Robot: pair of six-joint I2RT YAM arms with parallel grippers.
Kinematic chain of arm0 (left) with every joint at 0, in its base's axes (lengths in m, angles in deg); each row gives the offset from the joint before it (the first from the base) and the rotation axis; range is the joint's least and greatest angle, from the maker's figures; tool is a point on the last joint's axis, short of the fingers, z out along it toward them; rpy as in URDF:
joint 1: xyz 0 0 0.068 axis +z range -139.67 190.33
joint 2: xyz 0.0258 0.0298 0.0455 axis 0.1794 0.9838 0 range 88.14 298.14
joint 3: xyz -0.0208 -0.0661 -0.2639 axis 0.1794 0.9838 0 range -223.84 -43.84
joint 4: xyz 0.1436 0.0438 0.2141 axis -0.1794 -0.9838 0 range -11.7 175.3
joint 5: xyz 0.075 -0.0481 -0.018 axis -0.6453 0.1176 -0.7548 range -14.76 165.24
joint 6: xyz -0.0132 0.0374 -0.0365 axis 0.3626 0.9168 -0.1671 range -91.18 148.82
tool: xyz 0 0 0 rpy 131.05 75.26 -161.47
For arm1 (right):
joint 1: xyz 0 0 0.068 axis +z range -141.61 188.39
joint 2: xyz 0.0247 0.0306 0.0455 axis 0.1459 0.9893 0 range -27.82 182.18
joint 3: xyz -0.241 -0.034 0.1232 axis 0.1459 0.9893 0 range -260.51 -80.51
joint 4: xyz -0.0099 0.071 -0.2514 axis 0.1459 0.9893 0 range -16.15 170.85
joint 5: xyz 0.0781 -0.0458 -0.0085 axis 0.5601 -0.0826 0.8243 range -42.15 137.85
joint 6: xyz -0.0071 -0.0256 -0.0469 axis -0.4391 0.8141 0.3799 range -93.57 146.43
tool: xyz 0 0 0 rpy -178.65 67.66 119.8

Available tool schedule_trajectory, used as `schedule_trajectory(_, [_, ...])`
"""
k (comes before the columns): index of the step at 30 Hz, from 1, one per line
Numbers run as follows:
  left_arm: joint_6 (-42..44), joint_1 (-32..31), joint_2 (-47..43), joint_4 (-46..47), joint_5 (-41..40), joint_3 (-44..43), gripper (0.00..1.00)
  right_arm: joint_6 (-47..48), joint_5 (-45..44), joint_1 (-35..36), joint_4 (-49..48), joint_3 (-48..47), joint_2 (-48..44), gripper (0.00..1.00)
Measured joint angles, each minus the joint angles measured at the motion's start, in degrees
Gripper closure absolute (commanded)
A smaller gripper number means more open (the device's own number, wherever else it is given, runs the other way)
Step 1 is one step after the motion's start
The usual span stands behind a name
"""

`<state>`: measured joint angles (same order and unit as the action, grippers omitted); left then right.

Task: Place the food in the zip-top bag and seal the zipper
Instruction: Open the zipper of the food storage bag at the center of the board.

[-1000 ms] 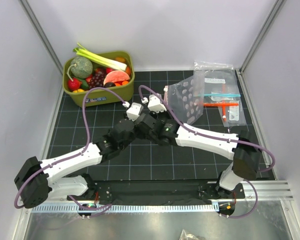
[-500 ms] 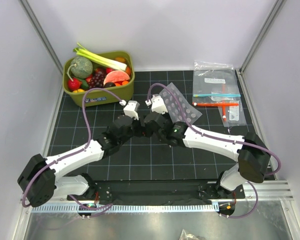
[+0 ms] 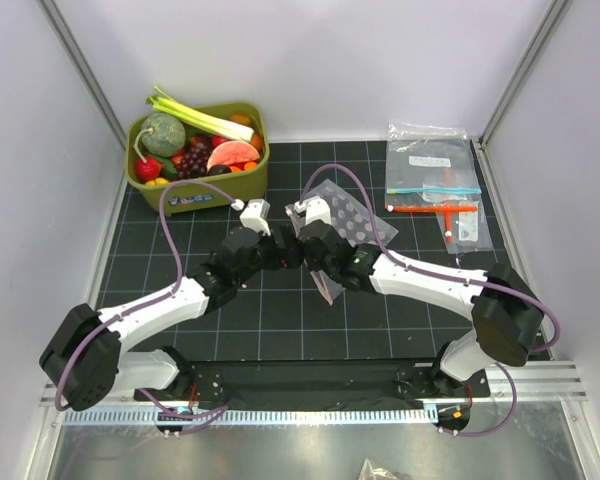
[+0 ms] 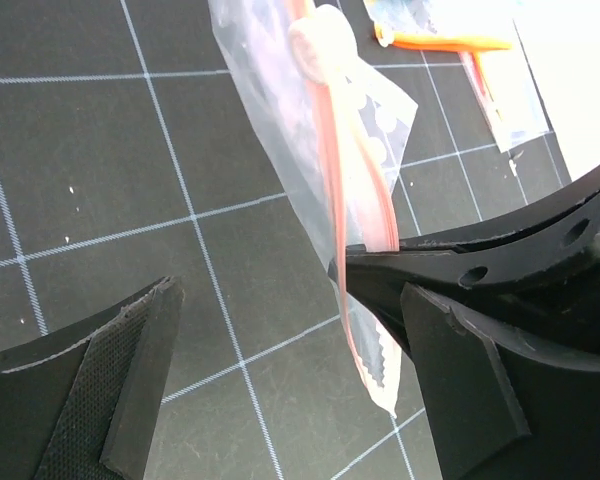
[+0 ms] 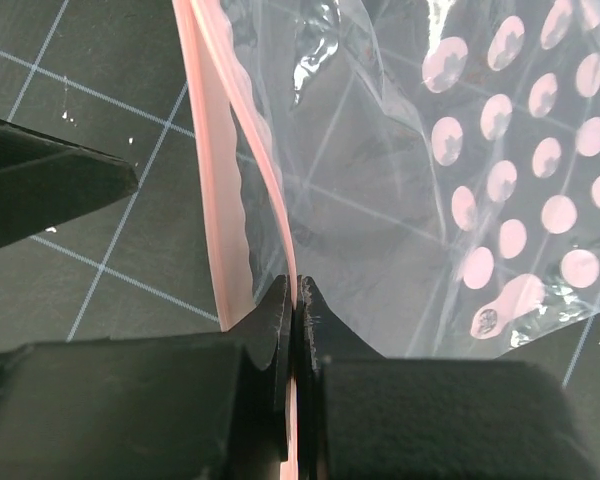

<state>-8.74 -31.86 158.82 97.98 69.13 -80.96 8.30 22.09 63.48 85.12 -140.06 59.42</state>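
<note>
Bag [image 3: 352, 212] drawn toward centre, hung ahead of right claw [image 5: 297, 290], which clamped zipper [image 5: 205, 150] to present mouth; left claw [image 4: 285, 370] spread apart, strip between, likely for opposite lip.

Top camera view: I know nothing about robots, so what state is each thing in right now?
zip-top bag, empty, held at its mouth edge.
zipper, pinched by the right pincer; sealed or not, cannot tell.
right pincer, shut on the zipper.
left pincer, open, holding nothing.
olive-green bin, upright, full.
food, piled in the olive-green bin.
</note>
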Motion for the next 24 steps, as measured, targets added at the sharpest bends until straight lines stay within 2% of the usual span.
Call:
schedule_trajectory(5, [-0.5,0.2,0.9,0.9,1.0,0.0,0.21,-1.0,1.1,-0.5,-0.6,1.4,-0.9,0.99])
schedule_trajectory(10, [-1.0,0.6,1.3,1.0,1.3,0.0,0.29,-2.3,1.7,-0.8,-1.3,2.1,-2.9,0.99])
schedule_trajectory(14, [-1.0,0.7,1.4,1.3,1.4,0.0,0.3,-3.3,2.2,-1.3,-2.3,2.1,-4.1,0.99])
schedule_trajectory(18, [-0.9,0.7,0.9,3.4,1.9,1.1,0.18,-4.0,2.8,-2.1,-2.7,2.3,-4.3,0.99])
schedule_trajectory(24, [-0.8,0.7,-0.6,4.5,2.3,3.0,0.2,-4.5,4.9,-2.6,-3.5,3.5,-4.9,0.99])
